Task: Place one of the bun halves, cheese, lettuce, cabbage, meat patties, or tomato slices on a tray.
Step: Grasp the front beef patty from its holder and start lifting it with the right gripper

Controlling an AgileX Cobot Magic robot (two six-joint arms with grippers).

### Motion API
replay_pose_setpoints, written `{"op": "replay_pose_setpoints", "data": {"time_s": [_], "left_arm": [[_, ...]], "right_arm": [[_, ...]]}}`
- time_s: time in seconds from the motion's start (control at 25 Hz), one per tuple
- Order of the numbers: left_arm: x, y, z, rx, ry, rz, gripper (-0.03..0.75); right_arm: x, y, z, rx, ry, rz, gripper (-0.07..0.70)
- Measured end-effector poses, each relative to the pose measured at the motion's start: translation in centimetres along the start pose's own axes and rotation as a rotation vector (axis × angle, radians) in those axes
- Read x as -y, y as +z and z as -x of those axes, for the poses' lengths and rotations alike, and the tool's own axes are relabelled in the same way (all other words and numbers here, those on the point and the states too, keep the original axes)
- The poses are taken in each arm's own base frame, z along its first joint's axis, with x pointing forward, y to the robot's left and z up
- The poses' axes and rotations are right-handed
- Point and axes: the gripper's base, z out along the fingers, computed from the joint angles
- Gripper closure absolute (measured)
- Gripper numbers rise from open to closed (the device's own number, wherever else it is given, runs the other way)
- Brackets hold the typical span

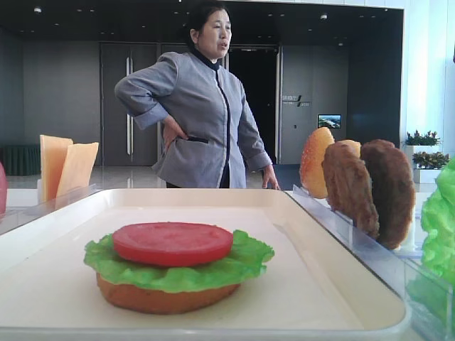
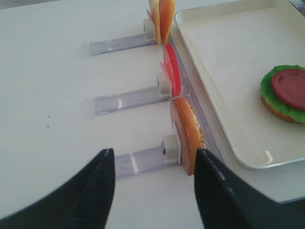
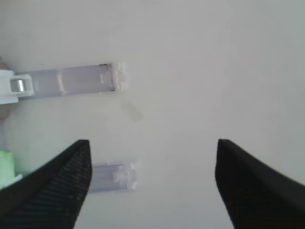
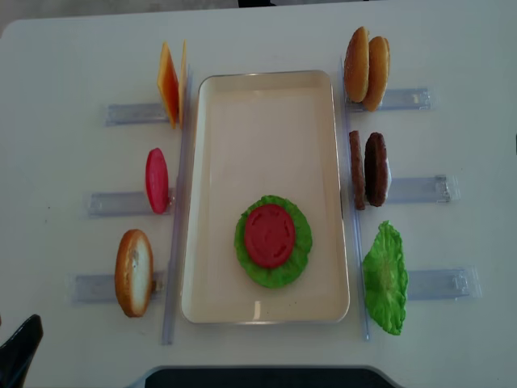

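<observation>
Tray (image 1: 334,284) in the front view already carries a bun base (image 1: 160,298), a lettuce (image 1: 245,259) leaf and a tomato slice (image 1: 173,243), stacked; meat patties (image 1: 370,188) stand upright in a rack on the right, cheese (image 1: 65,165) on the left; a person (image 1: 202,106) stands behind the table. Right wrist view: right gripper (image 3: 152,183) jaws spread wide, holding nothing, over bare table with two clear holders (image 3: 76,80). Left wrist view: left gripper (image 2: 155,183) also wide and empty, near the upright bun half (image 2: 188,136) beside the tray. Overhead view: stack sits low-centre in the tray, patties just off the right rim, mid-row. My read: patty is next, right arm's job. Come straight down over one disc, pinch across its flat faces, lift clear of the rack, then lower flat onto the tomato.
</observation>
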Motion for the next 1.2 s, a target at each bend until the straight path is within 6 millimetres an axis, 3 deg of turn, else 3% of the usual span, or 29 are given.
{"op": "replay_pose_setpoints", "data": {"time_s": [0.36, 0.84, 1.2], "left_arm": [[0.0, 0.0, 0.0, 0.0, 0.0, 0.0, 0.307], [0.0, 0.0, 0.0, 0.0, 0.0, 0.0, 0.307], [0.0, 0.0, 0.0, 0.0, 0.0, 0.0, 0.307]], "right_arm": [[-6.4, 0.0, 0.1, 0.095, -0.041, 0.077, 0.118], [-12.1, -0.4, -1.4, 0.14, -0.069, 0.199, 0.146], [-15.1, 3.5, -0.5, 0.029, -0.114, 0.164, 0.146]]}}
